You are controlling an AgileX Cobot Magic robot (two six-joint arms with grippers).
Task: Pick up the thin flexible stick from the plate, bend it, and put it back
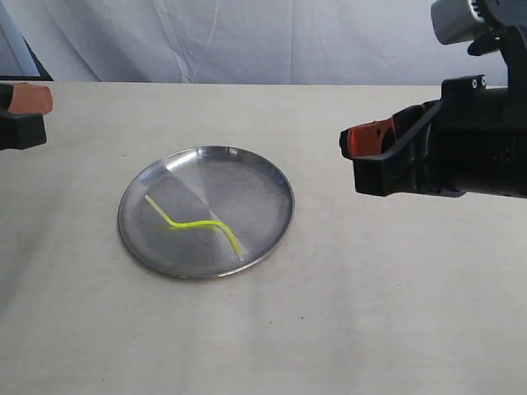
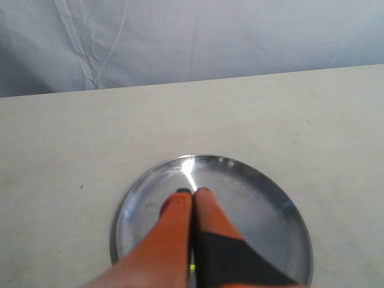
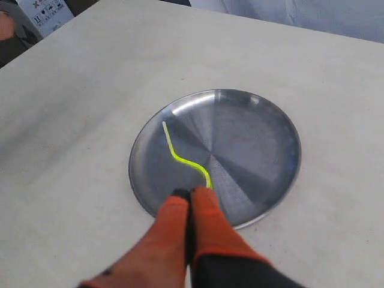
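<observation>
The plate [image 1: 263,177], round and shiny steel, lies in the middle of the beige table. On it rests the thin flexible stick [image 1: 198,224], yellow-green and bent into a wavy line. My left gripper [image 1: 48,99] hovers at the far left edge, well away from the plate, with its orange fingers pressed together and holding nothing. My right gripper [image 1: 346,141] hangs in the air to the right of the plate, also shut and empty. The right wrist view looks down on the stick [image 3: 183,157] and plate [image 3: 258,138] past the shut gripper [image 3: 189,192]. The left wrist view shows the shut gripper [image 2: 193,192] in front of the plate [image 2: 264,198].
A pale cloth backdrop [image 1: 247,37] hangs behind the table's far edge. A printed box [image 3: 48,15] stands off the table corner in the right wrist view. Bare tabletop [image 1: 329,329] surrounds the plate.
</observation>
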